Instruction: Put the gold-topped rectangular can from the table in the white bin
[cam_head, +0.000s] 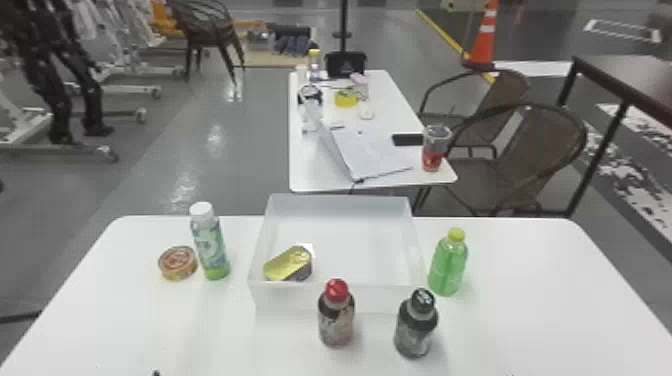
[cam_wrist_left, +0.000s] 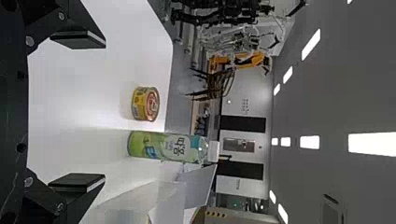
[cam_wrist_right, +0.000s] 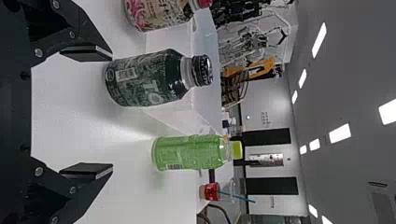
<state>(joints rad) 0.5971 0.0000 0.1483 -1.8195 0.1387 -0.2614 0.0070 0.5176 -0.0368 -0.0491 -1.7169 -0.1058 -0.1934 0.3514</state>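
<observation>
From where I stood, left to right, on or above the white table (cam_head: 540, 290):

Item: the left gripper (cam_head: 156, 373), low at the table's near side, its two black fingers wide apart with nothing between them.

Item: a round, flat tin (cam_head: 178, 263), ahead of the left gripper.

Item: a white-capped green bottle (cam_head: 210, 245), upright, just right of the tin and also ahead of that gripper.

Item: the white bin (cam_head: 340, 203), ahead and to the right of the left gripper. Inside, toward its near left corner, lay the gold-topped rectangular can (cam_head: 288, 265), gold face showing.

Item: a red-capped bottle (cam_head: 336, 317), upright, farther right of the left gripper, before the bin.

Item: a dark-capped bottle (cam_head: 416, 327), upright, ahead and to the left of the right gripper.

Item: a bright green bottle (cam_head: 448, 265), yellow-green cap, upright, farther ahead of the right gripper.

Item: the right gripper (cam_wrist_right: 112, 112), fingers spread wide, empty.
</observation>
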